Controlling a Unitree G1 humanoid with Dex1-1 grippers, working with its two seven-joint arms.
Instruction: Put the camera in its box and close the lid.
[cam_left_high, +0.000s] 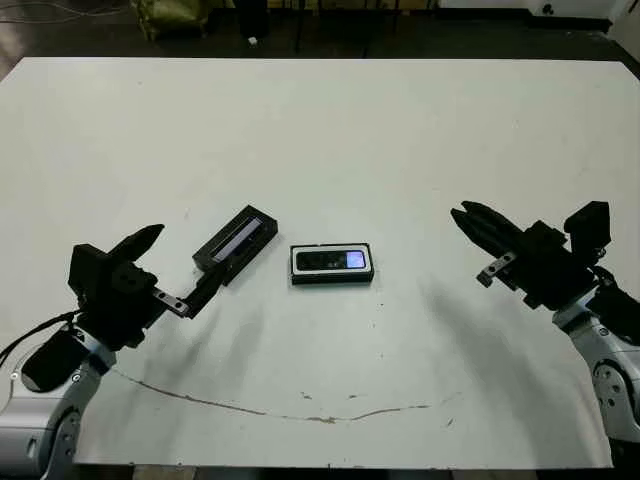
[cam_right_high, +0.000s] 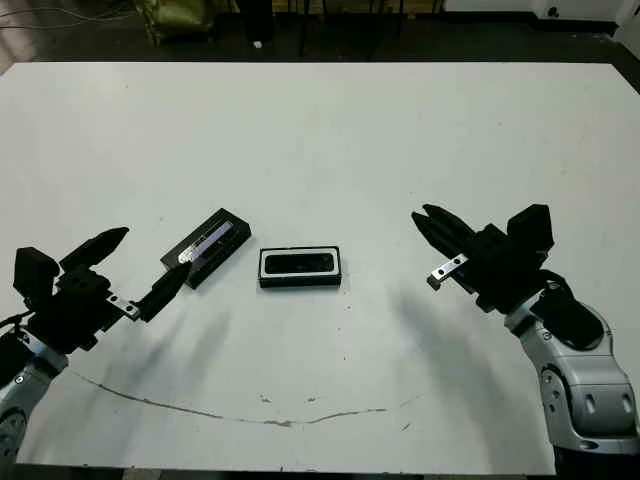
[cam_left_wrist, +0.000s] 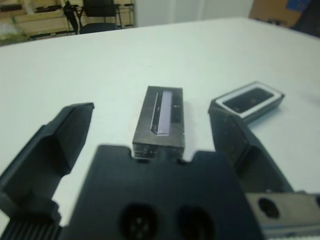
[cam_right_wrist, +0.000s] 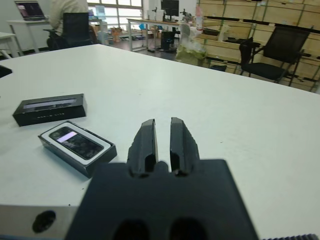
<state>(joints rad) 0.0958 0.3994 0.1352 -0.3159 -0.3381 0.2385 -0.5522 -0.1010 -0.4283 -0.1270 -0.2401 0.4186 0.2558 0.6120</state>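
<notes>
At table centre: camera (cam_left_high: 331, 261) seated in box (cam_left_high: 296, 264); lid (cam_left_high: 236, 244) just beside, uncovered. Left claw (cam_left_high: 172, 268) spread toward lid; right claw (cam_right_high: 432, 232) clenched, empty, well apart. Risk: a skewed grip could seat the lid crooked, nudging the box.

Even, bright overhead light falls on my white desk (cam_left_high: 330, 130), casting soft grey shadows beneath my arms, a pale glossy sheen on the lid (cam_left_wrist: 161, 116) strip, while my left wrist view is blurred and the far room lies dim.
</notes>
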